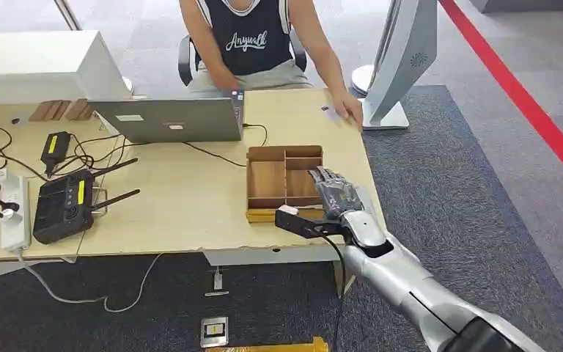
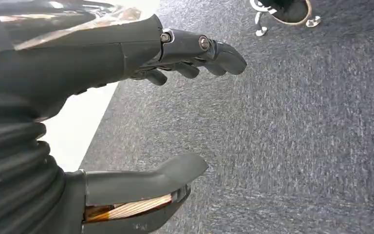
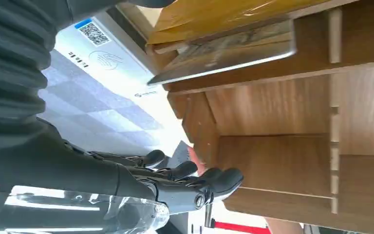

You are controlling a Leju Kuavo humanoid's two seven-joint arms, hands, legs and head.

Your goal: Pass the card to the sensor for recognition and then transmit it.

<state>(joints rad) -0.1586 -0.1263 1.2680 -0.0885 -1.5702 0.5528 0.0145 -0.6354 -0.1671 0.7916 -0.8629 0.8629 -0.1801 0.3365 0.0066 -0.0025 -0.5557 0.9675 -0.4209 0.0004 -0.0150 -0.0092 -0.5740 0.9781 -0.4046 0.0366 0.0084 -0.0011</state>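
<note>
Your one wooden tray sat on the table, split into several compartments, and one card leaned inside it against a divider. Your right hand reached over the tray's near right compartment, fingers spread and grasping nothing. Your left hand hung above carpet, released, empty.

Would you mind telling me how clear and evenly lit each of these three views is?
Head view: even light, sharp, soft shadows under the table. Left wrist view: the carpet is crisp, a pale area beside the left robot hand is blown out. Right wrist view: the wooden tray is sharp, the near card blurred, with glare by the right robot hand.
</note>
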